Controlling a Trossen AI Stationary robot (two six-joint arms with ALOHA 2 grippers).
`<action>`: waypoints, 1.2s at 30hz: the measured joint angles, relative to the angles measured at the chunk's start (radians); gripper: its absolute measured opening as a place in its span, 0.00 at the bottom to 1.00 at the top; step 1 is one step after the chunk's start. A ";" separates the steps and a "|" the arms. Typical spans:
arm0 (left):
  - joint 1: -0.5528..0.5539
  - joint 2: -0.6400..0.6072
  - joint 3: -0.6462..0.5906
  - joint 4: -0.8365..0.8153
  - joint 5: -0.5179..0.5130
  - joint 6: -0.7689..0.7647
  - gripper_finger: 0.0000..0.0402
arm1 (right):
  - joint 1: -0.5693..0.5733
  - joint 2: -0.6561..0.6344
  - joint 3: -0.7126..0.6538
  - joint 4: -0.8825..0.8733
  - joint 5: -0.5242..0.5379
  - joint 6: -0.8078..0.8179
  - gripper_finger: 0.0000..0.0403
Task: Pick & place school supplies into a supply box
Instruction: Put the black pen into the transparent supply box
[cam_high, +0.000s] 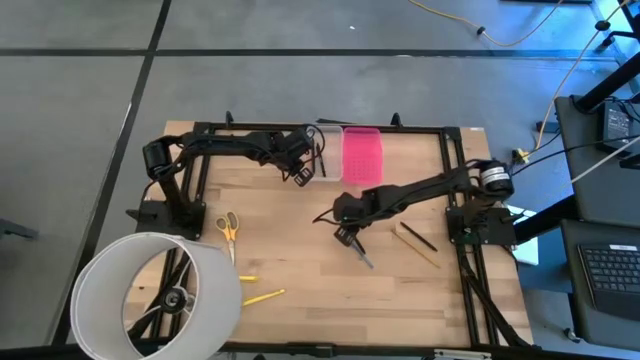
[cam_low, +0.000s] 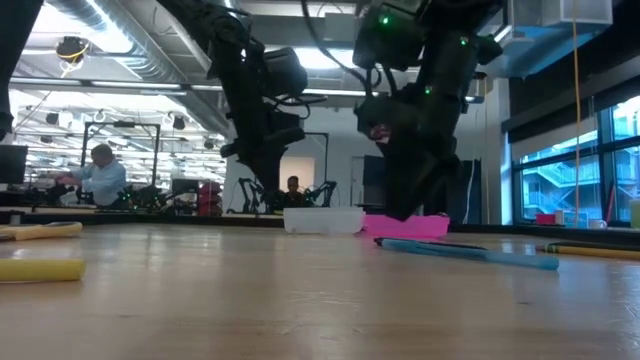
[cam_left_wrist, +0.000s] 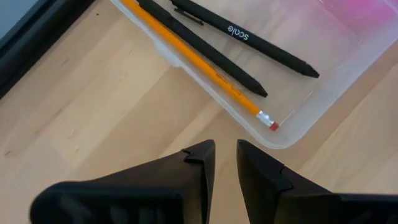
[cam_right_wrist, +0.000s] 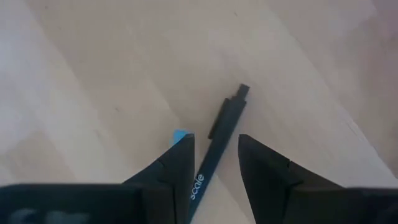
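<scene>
The clear supply box (cam_high: 322, 160) sits by the table's far edge, its pink lid (cam_high: 362, 155) beside it on the right. In the left wrist view the box (cam_left_wrist: 292, 134) holds two black pens (cam_left_wrist: 249, 38) and an orange pencil (cam_left_wrist: 205, 65). My left gripper (cam_left_wrist: 226, 152) hovers at the box's near corner, open by a narrow gap and empty. My right gripper (cam_right_wrist: 216, 146) is open at mid-table, a finger on each side of a black pen (cam_right_wrist: 221, 134) that lies flat on the wood (cam_low: 470, 252); no touch shows.
A tan pencil and a dark pen (cam_high: 433, 247) lie right of my right gripper. Yellow-handled scissors (cam_high: 228, 228) and two yellow markers (cam_high: 262, 296) lie on the left side. A big white hoop (cam_high: 150, 295) stands over the near left corner. People sit in the room behind.
</scene>
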 joint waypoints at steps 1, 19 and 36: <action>0.000 0.000 0.000 -0.006 0.000 0.000 0.15 | 0.000 0.007 0.000 0.013 0.001 0.007 0.32; -0.061 -0.122 -0.119 0.045 -0.134 -0.058 0.14 | -0.001 0.085 0.001 0.053 0.021 0.017 0.32; -0.066 -0.466 -0.388 0.225 -0.138 -0.140 0.14 | -0.003 0.116 0.004 0.044 0.075 -0.046 0.11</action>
